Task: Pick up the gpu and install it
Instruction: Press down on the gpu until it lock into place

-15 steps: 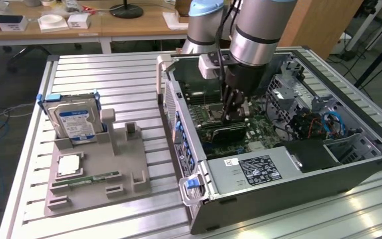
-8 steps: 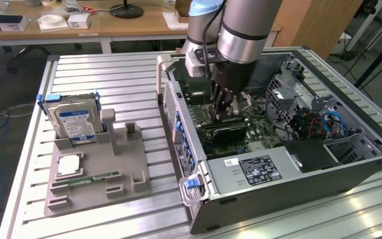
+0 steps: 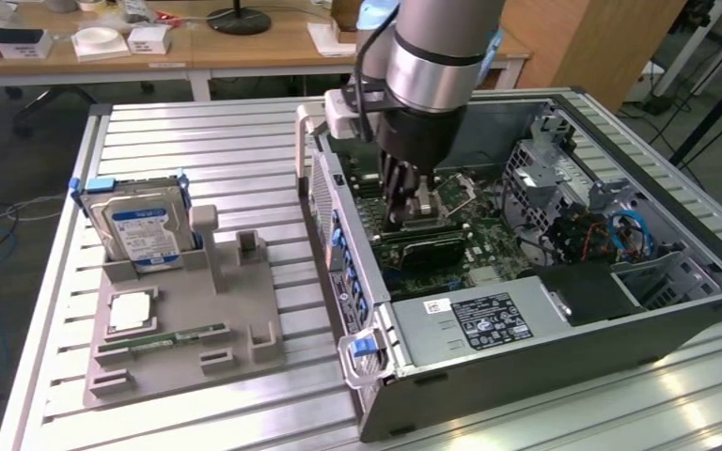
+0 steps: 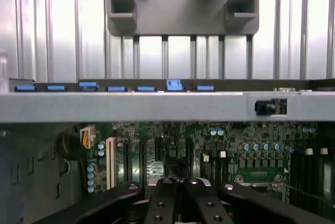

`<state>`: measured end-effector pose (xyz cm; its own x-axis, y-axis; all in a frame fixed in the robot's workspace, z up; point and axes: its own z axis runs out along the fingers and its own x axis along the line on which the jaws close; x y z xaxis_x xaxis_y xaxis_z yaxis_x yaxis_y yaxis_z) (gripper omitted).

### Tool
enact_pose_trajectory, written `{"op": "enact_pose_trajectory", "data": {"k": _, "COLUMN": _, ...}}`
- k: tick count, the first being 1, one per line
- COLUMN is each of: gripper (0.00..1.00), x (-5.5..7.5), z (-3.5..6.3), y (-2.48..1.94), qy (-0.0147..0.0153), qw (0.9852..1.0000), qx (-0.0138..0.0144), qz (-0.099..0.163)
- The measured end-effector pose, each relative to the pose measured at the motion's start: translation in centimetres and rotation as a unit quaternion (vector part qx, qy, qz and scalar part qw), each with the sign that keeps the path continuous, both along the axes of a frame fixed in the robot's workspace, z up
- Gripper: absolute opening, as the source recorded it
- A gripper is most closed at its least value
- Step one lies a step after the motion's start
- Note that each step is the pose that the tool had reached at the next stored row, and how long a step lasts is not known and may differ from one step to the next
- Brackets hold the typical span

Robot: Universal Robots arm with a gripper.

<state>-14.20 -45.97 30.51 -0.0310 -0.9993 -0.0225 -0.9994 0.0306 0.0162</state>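
There's the gpu (image 3: 434, 248), down inside the open computer case (image 3: 662, 310), a dark cooler block with a strip of green card along it. It appears to stand on edge against the motherboard (image 3: 487, 246), near the middle. Whether it's fully seated can't be made out.

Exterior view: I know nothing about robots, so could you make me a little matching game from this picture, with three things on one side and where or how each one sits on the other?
Things:
1. hard drive
2. gripper
3. memory stick

Places or states:
A. sitting low on its long edge in the grey holder
B. shut, reaching down inside the open computer case
C. standing upright in the grey holder

Pairs: 1-C, 2-B, 3-A.
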Motion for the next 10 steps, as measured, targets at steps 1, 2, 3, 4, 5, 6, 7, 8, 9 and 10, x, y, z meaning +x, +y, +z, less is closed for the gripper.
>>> {"op": "enact_pose_trajectory", "data": {"k": 1, "gripper": 0.11, "x": -0.4, "z": 0.04, "y": 0.0, "qy": 0.0, "qw": 1.0, "qx": 0.0, "qz": 0.0}}
{"op": "enact_pose_trajectory", "data": {"k": 2, "gripper": 0.11, "x": -0.8, "z": 0.07, "y": 0.0, "qy": 0.0, "qw": 1.0, "qx": 0.0, "qz": 0.0}}
{"op": "enact_pose_trajectory", "data": {"k": 3, "gripper": 0.11, "x": -1.2, "z": 0.09, "y": 0.0, "qy": 0.0, "qw": 1.0, "qx": 0.0, "qz": 0.0}}
{"op": "enact_pose_trajectory", "data": {"k": 4, "gripper": 0.11, "x": -1.6, "z": 0.09, "y": 0.0, "qy": 0.0, "qw": 1.0, "qx": 0.0, "qz": 0.0}}
{"op": "enact_pose_trajectory", "data": {"k": 5, "gripper": 0.11, "x": -2.0, "z": 0.1, "y": 0.0, "qy": 0.0, "qw": 1.0, "qx": 0.0, "qz": 0.0}}
{"op": "enact_pose_trajectory", "data": {"k": 6, "gripper": 0.11, "x": -2.2, "z": 0.09, "y": 0.0, "qy": 0.0, "qw": 1.0, "qx": 0.0, "qz": 0.0}}
{"op": "enact_pose_trajectory", "data": {"k": 7, "gripper": 0.11, "x": -2.4, "z": 0.09, "y": 0.0, "qy": 0.0, "qw": 1.0, "qx": 0.0, "qz": 0.0}}
{"op": "enact_pose_trajectory", "data": {"k": 8, "gripper": 0.11, "x": -2.5, "z": 0.09, "y": 0.01, "qy": 0.0, "qw": 1.0, "qx": 0.0001, "qz": 0.0}}
{"op": "enact_pose_trajectory", "data": {"k": 9, "gripper": 0.11, "x": -2.5, "z": 0.09, "y": 0.0, "qy": 0.0, "qw": 1.0, "qx": 0.0, "qz": 0.0}}
{"op": "enact_pose_trajectory", "data": {"k": 10, "gripper": 0.11, "x": -2.5, "z": 0.09, "y": 0.0, "qy": 0.0, "qw": 1.0, "qx": 0.0, "qz": 0.0}}
